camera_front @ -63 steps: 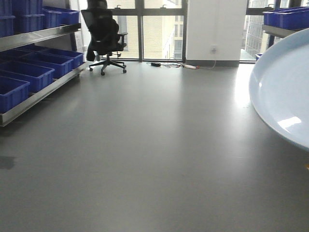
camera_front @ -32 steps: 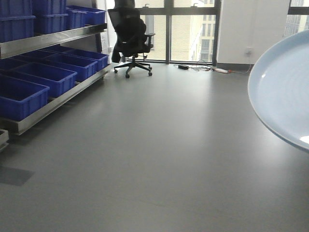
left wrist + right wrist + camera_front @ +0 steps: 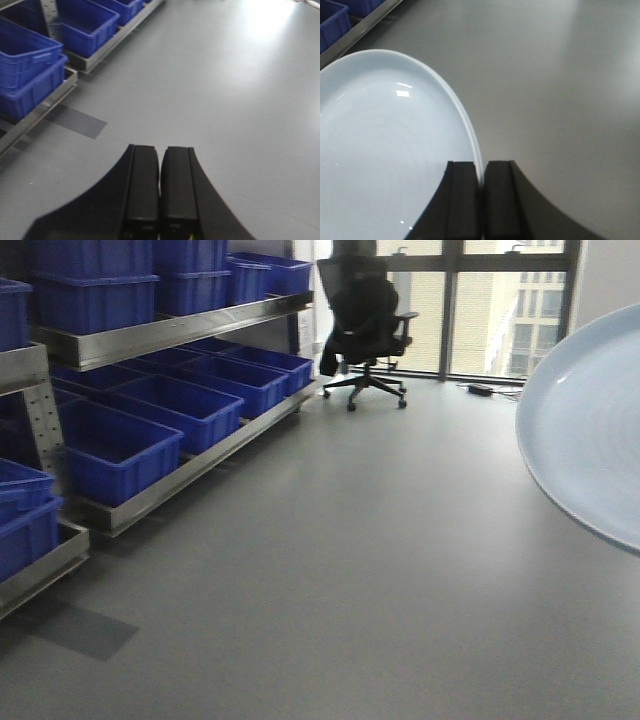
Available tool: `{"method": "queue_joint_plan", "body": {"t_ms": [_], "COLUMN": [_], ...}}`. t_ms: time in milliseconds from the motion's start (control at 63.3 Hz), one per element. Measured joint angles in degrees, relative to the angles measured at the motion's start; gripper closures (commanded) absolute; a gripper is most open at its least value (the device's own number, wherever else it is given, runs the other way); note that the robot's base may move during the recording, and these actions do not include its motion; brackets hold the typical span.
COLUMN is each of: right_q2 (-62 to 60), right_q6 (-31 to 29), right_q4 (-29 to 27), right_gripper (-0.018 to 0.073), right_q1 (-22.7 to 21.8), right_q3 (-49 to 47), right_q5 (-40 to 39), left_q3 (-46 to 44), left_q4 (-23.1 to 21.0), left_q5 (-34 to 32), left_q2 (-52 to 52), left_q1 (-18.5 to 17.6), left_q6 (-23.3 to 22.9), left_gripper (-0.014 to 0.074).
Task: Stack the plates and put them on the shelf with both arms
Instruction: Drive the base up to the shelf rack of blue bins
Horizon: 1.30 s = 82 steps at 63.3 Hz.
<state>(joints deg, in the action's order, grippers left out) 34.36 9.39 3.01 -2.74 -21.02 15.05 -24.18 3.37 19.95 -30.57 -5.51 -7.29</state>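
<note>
Two tiers of the steel shelf (image 3: pixel 170 332) fill the left third of the front view, loaded with blue bins (image 3: pixel 120 445). A second ago only the far end of this shelf showed at the left edge. It now reaches nearer and further into the picture, with a perforated upright at the near left. The black office chair (image 3: pixel 365 335) has slid from left of centre to just right of centre, and the windows (image 3: pixel 490 320) behind it have shifted rightward too. The white wall section seen earlier is almost out of frame. Grey floor (image 3: pixel 330 570) takes up the middle.

At the right edge of the front view the pale plate (image 3: pixel 590 430) hangs tilted in the air above the floor, cut off by the frame. It sits in nearly the same spot as in both earlier pictures.

From the left wrist, the left pincer (image 3: pixel 160 195) has its fingers (image 3: pixel 142 190) pressed together with nothing between them. It points over bare floor, with the shelf's bins at the upper left and a dark patch (image 3: pixel 75 120) on the floor beside them.

From the right wrist, the right pincer (image 3: pixel 481 195) is clamped on the plate's (image 3: pixel 385 150) upturned rim. The rim passes between the two fingers, and the glossy plate spreads away to the left.
</note>
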Motion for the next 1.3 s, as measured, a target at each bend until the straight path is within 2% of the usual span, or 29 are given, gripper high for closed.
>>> {"method": "queue_joint_plan", "body": {"t_ms": [1296], "right_q2": [0.0], "right_q6": [0.0], "right_q4": [0.0], "right_gripper": [0.0503], "right_q1": [0.0], "right_q3": [0.0], "right_q5": [0.1], "left_q3": [0.0], "left_q4": [0.02], "left_q5": [0.0], "left_q2": [0.0], "left_q1": [0.0], "left_q6": [0.0], "left_gripper": [0.051]}}
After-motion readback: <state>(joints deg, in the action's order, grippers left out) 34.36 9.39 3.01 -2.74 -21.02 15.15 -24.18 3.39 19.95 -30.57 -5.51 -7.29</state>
